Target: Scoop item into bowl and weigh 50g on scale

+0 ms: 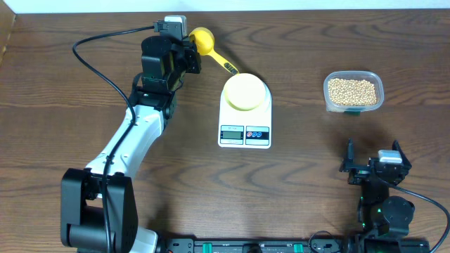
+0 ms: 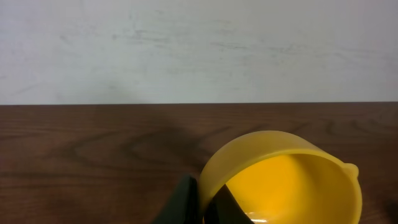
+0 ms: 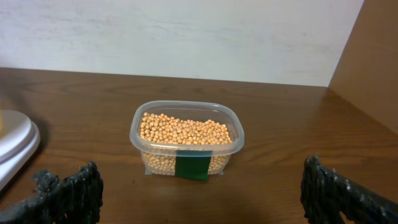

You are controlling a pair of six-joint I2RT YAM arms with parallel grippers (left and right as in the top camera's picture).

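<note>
Desk [image 1: 295,190] of dark brown wood with visible grain carries everything. Nearest to the robot, on the right, the right end effector [image 1: 373,156] is held level well above the desk, its two black, rough-surfaced fingers [image 3: 71,193] spread wide with nothing between them. Beyond it stands a clear plastic tub [image 3: 134,134], rectangular with rounded corners and a green label on the front wall. It is filled with beans [image 3: 183,130], small, round and tan. In the middle lies the scale [image 1: 245,123], a smooth white rectangle with a display and buttons at its near edge. The bowl [image 1: 245,92], round and pale yellow, sits on the top of the scale. Farthest, on the left, the left end effector [image 2: 204,198] is closed on the thin wall of a glossy yellow plastic scoop [image 2: 292,186], a round cup with a small spout. The handle of the scoop points toward the far corner of the scale and ends near it.
</note>
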